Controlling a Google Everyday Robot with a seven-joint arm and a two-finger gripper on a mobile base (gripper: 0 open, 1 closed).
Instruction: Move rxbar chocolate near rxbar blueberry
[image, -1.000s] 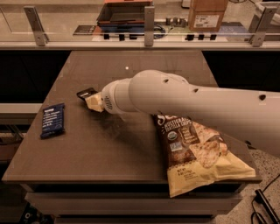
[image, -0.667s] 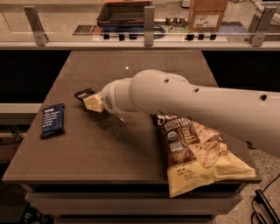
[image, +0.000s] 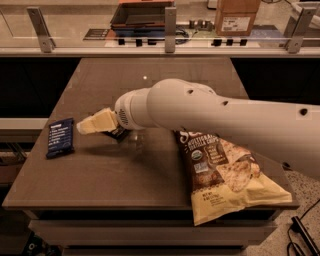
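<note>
The rxbar blueberry (image: 61, 137), a dark blue flat bar with white text, lies near the table's left edge. My gripper (image: 92, 124), with cream fingers (image: 100, 121) at the end of the white arm, sits just right of it, a short gap away. The fingers are wide open. The rxbar chocolate (image: 118, 133), a black wrapper, shows only as a dark piece under the fingers and is not held in them. Most of it is hidden by the gripper.
A large chip bag (image: 225, 172) lies at the front right of the brown table (image: 100, 180), partly under my arm. A rail with posts (image: 170, 25) and a counter with a box stand behind the table.
The gripper has opened wide and barely moved. The black bar has left its spot beyond the fingertips and now sits under the fingers.
</note>
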